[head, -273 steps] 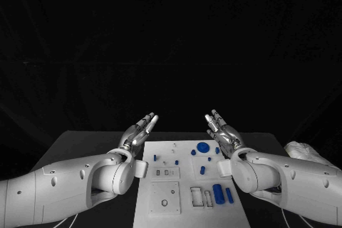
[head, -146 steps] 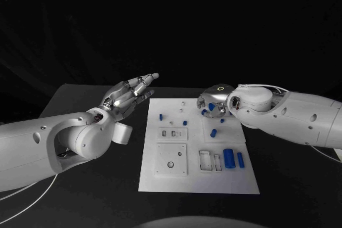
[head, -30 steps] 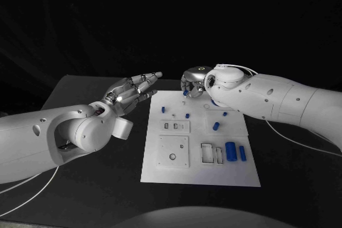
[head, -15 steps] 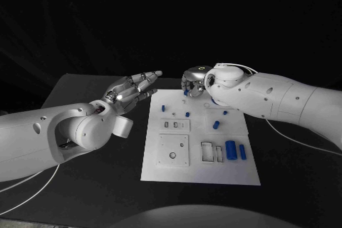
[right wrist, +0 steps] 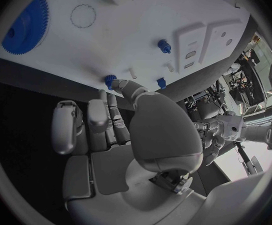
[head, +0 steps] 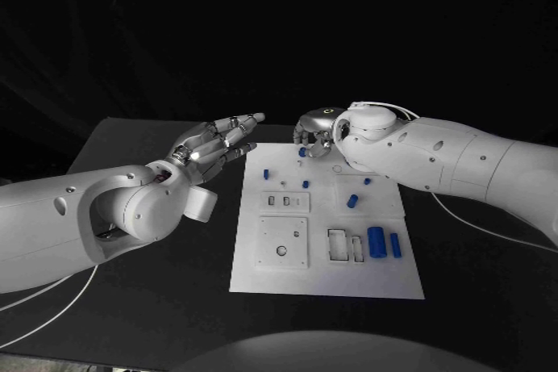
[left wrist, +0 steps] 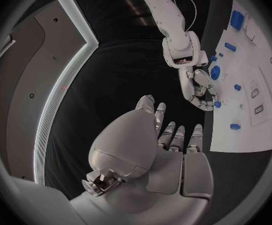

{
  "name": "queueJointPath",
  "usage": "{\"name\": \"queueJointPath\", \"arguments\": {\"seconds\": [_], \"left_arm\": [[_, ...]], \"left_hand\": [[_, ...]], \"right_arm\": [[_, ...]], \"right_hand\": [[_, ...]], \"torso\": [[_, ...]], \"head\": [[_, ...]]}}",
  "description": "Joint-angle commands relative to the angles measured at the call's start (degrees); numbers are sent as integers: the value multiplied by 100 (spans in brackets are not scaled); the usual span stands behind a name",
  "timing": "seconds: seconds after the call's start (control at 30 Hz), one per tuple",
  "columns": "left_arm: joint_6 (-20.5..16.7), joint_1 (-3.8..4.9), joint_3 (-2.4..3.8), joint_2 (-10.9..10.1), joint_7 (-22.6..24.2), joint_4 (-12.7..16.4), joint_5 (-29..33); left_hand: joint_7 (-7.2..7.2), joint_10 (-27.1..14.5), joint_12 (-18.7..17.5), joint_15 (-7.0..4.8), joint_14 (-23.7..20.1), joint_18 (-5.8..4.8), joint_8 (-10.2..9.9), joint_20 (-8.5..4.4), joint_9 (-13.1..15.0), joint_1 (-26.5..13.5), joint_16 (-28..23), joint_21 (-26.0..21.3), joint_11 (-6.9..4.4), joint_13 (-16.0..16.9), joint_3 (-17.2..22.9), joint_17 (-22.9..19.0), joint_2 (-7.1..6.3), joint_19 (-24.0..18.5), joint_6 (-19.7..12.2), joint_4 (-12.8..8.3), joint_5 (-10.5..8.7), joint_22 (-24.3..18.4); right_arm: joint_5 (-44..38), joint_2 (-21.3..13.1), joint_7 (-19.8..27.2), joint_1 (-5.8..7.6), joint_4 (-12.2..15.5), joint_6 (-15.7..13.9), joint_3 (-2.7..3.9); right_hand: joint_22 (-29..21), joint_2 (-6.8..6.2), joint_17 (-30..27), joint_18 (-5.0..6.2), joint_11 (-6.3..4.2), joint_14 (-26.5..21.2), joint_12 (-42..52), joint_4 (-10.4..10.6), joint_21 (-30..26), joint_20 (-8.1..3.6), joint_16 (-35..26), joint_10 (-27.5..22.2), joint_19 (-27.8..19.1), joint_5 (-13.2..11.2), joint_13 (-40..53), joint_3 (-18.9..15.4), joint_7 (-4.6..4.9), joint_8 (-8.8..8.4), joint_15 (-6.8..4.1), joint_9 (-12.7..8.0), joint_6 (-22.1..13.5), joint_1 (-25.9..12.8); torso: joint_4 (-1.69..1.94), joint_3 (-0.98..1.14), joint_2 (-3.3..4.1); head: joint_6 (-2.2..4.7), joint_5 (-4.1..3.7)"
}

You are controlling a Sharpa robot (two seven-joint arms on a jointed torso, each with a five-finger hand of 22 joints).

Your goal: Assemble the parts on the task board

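At the far edge of the white task board (head: 326, 259), your right hand (head: 314, 133) points down over a small blue part (head: 302, 152); its fingers are curled in, but you cannot tell whether they grip that part. A blue gear (right wrist: 25, 25) lies flat on the board nearby. Your left hand (head: 214, 146) hovers above the black table (head: 139, 323), just beside the board's left edge, fingers apart and holding nothing. Two blue cylinders (head: 376, 242) lie side by side toward the board's right.
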Motion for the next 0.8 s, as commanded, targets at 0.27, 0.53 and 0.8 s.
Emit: {"name": "queueJointPath", "arguments": {"seconds": [0.27, 0.53, 0.8], "left_arm": [[89, 4, 6, 19, 5, -30, 19], [116, 3, 6, 6, 20, -26, 20], [159, 3, 5, -83, 36, -14, 20]], "left_hand": [[37, 0, 26, 56, -7, 53, 30, 29, 6, 43, 38, 31, 49, 6, 24, 6, -9, 17, -18, 13, 29, 8], [41, -2, 27, 60, -5, 52, 28, 32, 5, 41, 43, 33, 54, 5, 24, 7, -12, 19, -26, 15, 29, 9], [61, 0, 44, 107, 7, 49, 34, 42, 7, 41, 71, 40, 74, 7, 5, 11, -77, 30, -20, 8, 23, 11]], "right_arm": [[43, -74, 78, -26, 49, -66, 0], [343, -437, 615, -50, 272, -1180, -1], [816, -1539, 1114, 81, 1359, -2002, -9]], "right_hand": [[99, -42, -281, 71, 94, -270, -351, -3, -251, 82, -173, -686, -266, -805, -32, -248, -186, -254, 86, -501, -541, 79], [-44, 33, -548, 120, 119, -468, -294, 9, -448, 112, -335, -852, -452, -802, 27, -399, -108, -221, 105, -688, -543, 170], [-231, 196, -1052, 194, 36, -803, 422, 213, -732, 94, -643, 95, -715, -955, 219, -397, 50, -171, 70, -866, -254, 234]], "torso": [[-2, 5, -1], [0, 8, 4], [-61, -22, 15]], "head": [[-21, 19], [9, 62], [-1, 98]]}}
